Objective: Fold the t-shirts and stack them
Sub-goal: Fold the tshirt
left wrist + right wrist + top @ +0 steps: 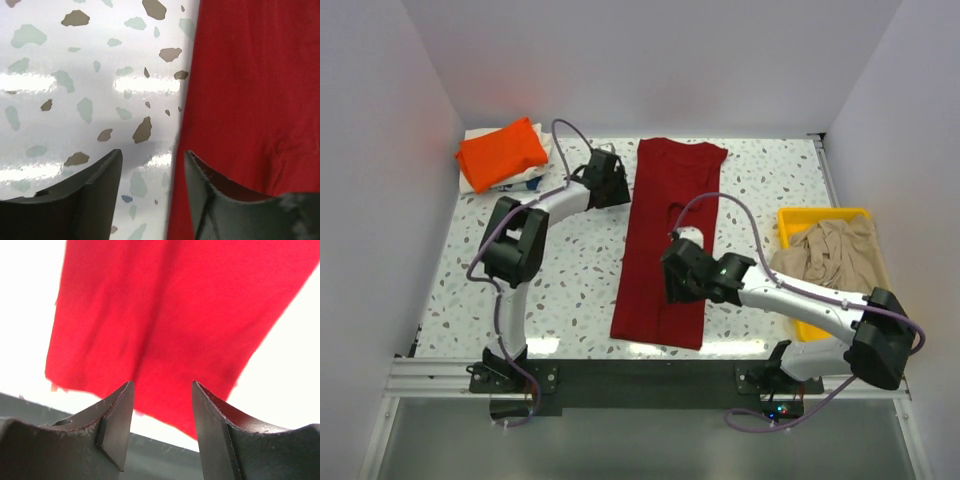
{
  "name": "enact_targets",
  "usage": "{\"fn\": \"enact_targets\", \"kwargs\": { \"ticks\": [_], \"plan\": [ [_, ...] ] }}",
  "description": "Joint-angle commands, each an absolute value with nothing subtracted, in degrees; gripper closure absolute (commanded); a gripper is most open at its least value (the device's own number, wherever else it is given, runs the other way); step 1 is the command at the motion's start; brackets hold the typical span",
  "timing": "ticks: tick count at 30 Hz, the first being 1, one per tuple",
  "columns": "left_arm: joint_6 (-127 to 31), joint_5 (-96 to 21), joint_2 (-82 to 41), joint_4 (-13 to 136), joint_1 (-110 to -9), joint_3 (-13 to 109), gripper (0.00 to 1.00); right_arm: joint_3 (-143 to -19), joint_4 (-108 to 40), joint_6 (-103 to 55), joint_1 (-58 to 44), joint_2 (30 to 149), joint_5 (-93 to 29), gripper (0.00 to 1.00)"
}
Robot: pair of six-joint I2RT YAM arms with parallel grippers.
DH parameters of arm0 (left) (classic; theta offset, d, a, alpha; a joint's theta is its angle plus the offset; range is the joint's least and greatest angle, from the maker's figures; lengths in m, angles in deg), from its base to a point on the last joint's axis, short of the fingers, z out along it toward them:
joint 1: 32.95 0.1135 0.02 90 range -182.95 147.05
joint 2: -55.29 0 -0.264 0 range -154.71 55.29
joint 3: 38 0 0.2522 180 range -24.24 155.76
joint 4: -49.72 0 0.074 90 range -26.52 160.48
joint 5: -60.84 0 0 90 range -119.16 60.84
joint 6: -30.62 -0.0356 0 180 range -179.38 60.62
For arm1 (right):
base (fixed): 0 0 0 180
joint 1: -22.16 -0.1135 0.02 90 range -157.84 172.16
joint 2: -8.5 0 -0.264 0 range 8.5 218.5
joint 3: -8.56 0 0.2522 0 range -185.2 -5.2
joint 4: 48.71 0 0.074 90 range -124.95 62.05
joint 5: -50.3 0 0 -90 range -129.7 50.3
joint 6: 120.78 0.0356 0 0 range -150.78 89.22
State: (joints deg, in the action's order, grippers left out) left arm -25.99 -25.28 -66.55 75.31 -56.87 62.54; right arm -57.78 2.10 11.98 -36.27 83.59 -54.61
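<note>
A dark red t-shirt [665,240] lies folded into a long strip down the middle of the speckled table. My left gripper [618,190] is open and low at its upper left edge; in the left wrist view the shirt's edge [250,100] runs between the fingers of the gripper [152,165]. My right gripper [672,295] is open and empty above the shirt's near end; the right wrist view shows the gripper [162,390] over the red cloth [170,315]. A folded orange t-shirt [502,152] lies on a whitish one [532,181] at the back left. A beige t-shirt [835,250] lies crumpled in the tray.
A yellow plastic tray [788,222] stands at the right edge of the table. White walls close in the back and both sides. A dark rail [640,375] runs along the near edge, just below the shirt's hem. Cables loop over both arms.
</note>
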Motion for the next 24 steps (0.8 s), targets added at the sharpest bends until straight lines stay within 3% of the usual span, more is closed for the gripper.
{"fn": "enact_targets", "kwargs": {
  "ticks": [1, 7, 10, 16, 24],
  "plan": [
    [-24.8, -25.9, -58.3, 76.0, -56.1, 59.1, 0.45, -56.1, 1.4, 8.8, -26.3, 80.8, -52.2, 0.47],
    [-18.2, -28.6, -44.1, 70.3, -56.7, 38.2, 0.61, -54.8, -2.8, 5.5, -9.9, 81.7, -41.6, 0.48],
    [-18.2, -28.4, -37.1, 70.2, -58.7, 29.7, 0.66, -52.7, -3.1, 5.8, -8.9, 80.7, -38.3, 0.49],
    [-19.0, -28.9, -27.5, 73.3, -66.9, 19.7, 0.66, -43.0, -1.7, 8.9, -8.9, 74.7, -30.2, 0.5],
    [-18.5, -31.7, -22.0, 76.1, -69.2, 13.3, 0.61, -36.8, 2.3, 9.4, -9.8, 68.7, -27.4, 0.5]
  ]
}}
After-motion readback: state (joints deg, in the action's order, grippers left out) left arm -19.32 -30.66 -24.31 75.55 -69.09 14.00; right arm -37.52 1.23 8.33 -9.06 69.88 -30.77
